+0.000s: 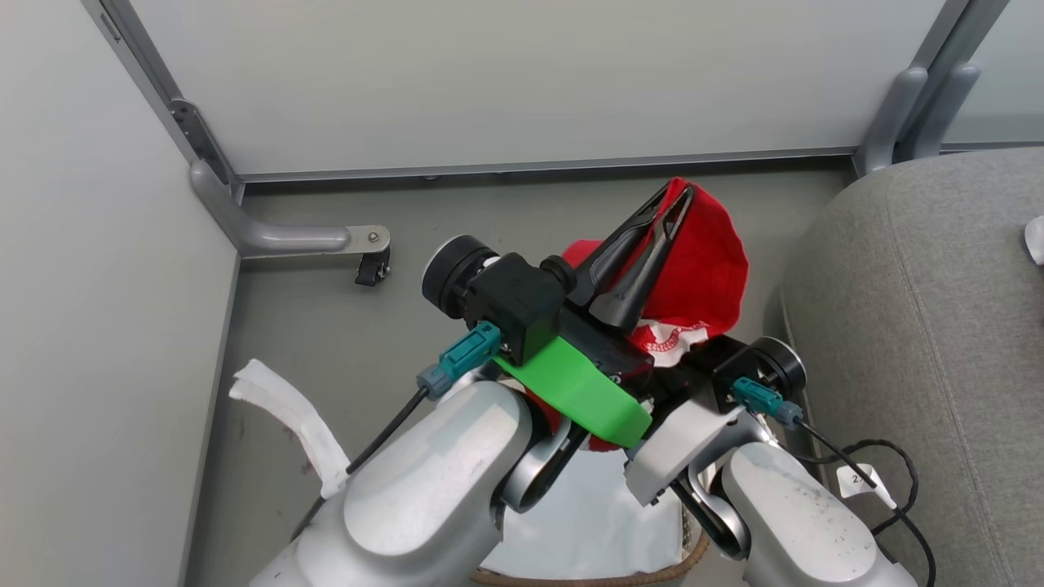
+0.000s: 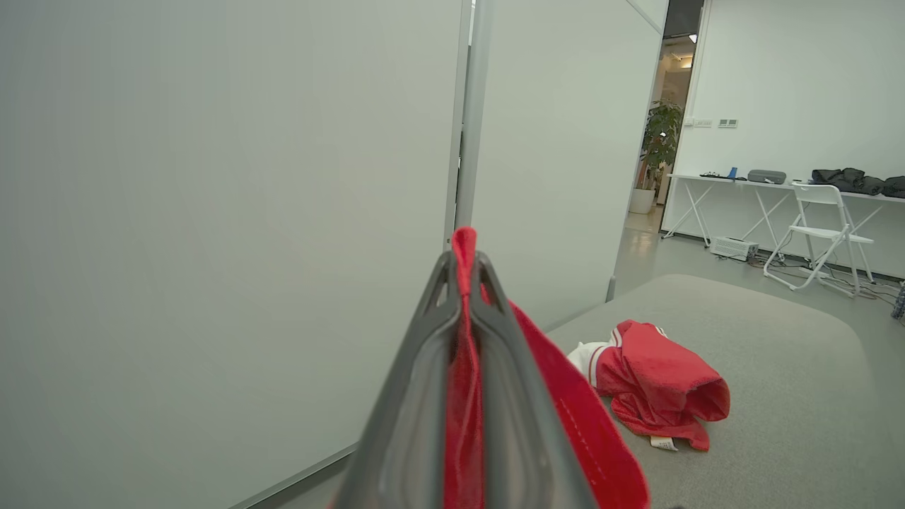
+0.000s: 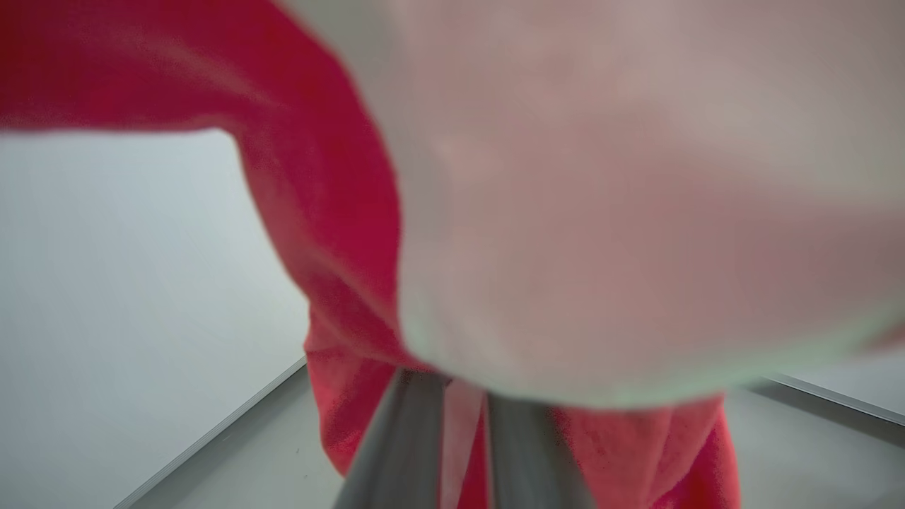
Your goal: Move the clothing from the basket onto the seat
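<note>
**Red garment**, white striped trim at its lower edge.
- Location: in the air above the far side of the basket, left of the seat, not yet over the cushion.
- Hold: the left end effector is clenched on a fold at the top, with red cloth showing between its fingers in the left wrist view.
- The right end effector has its fingers close together with a pale strip of the same garment between them. It is judged clenched on the garment lower down. Its tips are hidden behind a blurred mass.

**Second red garment**, same trim.
- Location: crumpled on the seat cushion, already delivered.

**Basket.**
- The white liner is bare where it can be seen.
- The stretch under the arms is hidden, so whether more clothing lies inside cannot be told.

**Progress, judged.**
- One piece is placed.
- One is lifted and due a carry to the right and a release on the cushion.
- Anything further depends on the hidden part of the basket.

**Surroundings.**
- White partition panels stand far and left.
- A partition foot with caster is on the grey floor, far left.
- A white strip lies near left.
- A black cable with tag is at the seat's base.
- Far off, in the left wrist view: folding chair, long table, potted plant.

**Obstructions.**
- Nothing stands between the basket and the seat.
- The left arm crosses over the right wrist, so the pair likely needs to travel together.
- Free cushion beside the second garment looks ample.
</note>
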Motion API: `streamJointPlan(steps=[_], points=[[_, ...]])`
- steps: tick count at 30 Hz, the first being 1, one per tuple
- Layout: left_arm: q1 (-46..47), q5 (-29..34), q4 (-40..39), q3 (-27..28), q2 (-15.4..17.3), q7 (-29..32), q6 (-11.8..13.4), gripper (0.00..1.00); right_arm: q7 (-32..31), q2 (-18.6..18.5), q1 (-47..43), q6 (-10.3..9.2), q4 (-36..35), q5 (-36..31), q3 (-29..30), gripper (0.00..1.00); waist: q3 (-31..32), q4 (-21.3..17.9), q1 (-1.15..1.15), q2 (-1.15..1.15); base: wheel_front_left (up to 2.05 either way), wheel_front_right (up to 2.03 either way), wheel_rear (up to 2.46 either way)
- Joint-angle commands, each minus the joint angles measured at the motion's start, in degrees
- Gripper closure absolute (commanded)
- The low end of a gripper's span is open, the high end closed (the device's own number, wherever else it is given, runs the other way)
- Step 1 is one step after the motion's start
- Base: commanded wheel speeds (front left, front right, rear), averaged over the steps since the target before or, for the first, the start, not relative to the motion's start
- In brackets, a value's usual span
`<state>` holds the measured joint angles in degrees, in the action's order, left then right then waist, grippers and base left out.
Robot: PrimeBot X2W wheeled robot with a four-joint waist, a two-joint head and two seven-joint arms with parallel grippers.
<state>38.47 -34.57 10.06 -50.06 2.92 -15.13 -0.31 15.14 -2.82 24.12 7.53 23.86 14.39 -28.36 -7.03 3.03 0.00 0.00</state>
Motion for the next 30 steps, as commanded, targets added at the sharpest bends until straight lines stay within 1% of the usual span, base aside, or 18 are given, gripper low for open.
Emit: streamJointPlan(steps=[1,8,9,10,13,17,21,26,30], points=[[0.9,-0.2,-0.2,-0.1,0.0,0.0,0.3,1.00,0.0,-0.2,0.6,-0.08,0.1,0.6,0.1,1.00,-0.1,0.2,0.00,0.00,0.00,0.00,0.00],[0.3,0.0,0.1,0.4,0.0,0.0,0.7,1.00,0.0,-0.2,-0.4,-0.08,-1.8,0.6,1.5,1.00,-0.4,0.0,0.00,0.00,0.00,0.00,0.00],[0.1,0.1,0.3,0.6,0.0,0.0,0.8,0.55,0.0,-0.2,-0.7,-0.08,-2.2,0.5,1.7,1.00,-0.5,-0.2,0.00,0.00,0.00,0.00,0.00],[-0.2,0.0,0.7,0.8,0.0,0.0,0.8,0.00,0.0,-0.2,-1.0,-0.08,-2.8,0.4,2.1,1.00,-0.5,-0.5,0.00,0.00,0.00,0.00,0.00],[-0.9,0.5,2.0,1.2,0.0,0.0,0.7,0.00,0.0,-0.2,-2.2,-0.08,-4.4,0.5,2.9,1.00,-0.5,-2.1,0.00,0.00,0.00,0.00,0.00],[-1.9,1.8,4.7,2.5,0.2,0.0,0.4,0.00,0.0,-0.2,-4.5,-0.08,-7.5,0.8,4.0,1.00,-0.5,-6.1,0.00,0.00,0.00,0.00,0.00],[-3.5,2.9,6.8,4.2,0.7,0.0,-0.4,0.00,0.0,-0.2,-7.0,-0.08,-10.5,1.1,5.3,1.00,-0.6,-11.6,0.00,0.00,0.00,0.00,0.00],[-5.7,4.9,8.1,6.7,1.5,0.0,-1.6,0.00,0.0,-0.2,-9.9,-0.08,-13.5,0.7,7.2,1.00,-0.7,-19.4,0.00,0.00,0.00,0.00,0.00],[-7.7,6.1,8.2,9.0,1.8,0.0,-2.1,0.00,0.0,-0.2,-11.8,-0.07,-15.7,2.2,9.2,1.00,-0.9,-25.4,0.00,0.00,0.00,0.00,0.00]])
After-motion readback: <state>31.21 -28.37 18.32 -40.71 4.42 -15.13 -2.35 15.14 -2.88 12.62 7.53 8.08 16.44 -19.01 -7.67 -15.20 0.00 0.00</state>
